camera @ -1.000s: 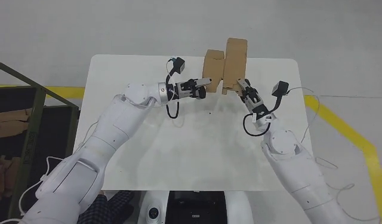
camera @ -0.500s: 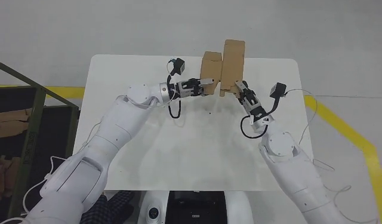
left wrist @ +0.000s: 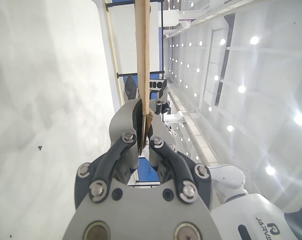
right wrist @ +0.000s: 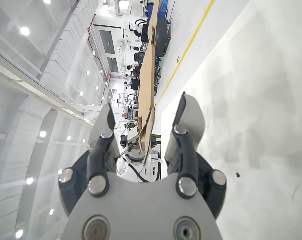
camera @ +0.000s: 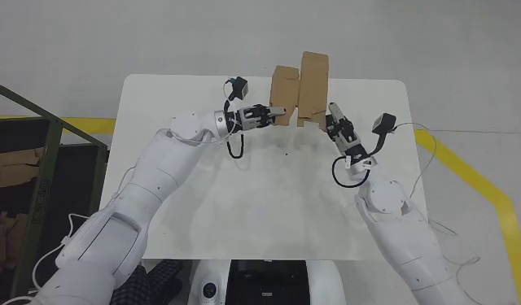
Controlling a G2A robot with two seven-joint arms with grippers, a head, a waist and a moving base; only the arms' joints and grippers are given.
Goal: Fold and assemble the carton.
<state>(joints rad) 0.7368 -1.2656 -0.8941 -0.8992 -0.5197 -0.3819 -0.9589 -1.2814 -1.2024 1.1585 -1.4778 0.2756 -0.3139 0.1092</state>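
- While it was held flat in the air over the far edge of the table (camera: 203, 215), about midway along, the carton (camera: 299, 89) was a flattened brown cardboard blank with two long panels side by side, the right one longer.
- My left gripper (camera: 281, 111) was clamped on the carton's left edge, with both fingers pressed against the cardboard.
- Seen from my left wrist, the carton (left wrist: 142, 51) ran edge-on straight out of the clenched left gripper (left wrist: 144, 118).
- My right gripper (camera: 330, 114) sat at the carton's right edge.
- From my right wrist, the right gripper (right wrist: 146, 103) was spread wide, with the carton (right wrist: 147, 81) between its fingers and touching neither.
- The carton did not rest on the table.
- One small dark speck (camera: 286, 153) lay on the table near the carton.
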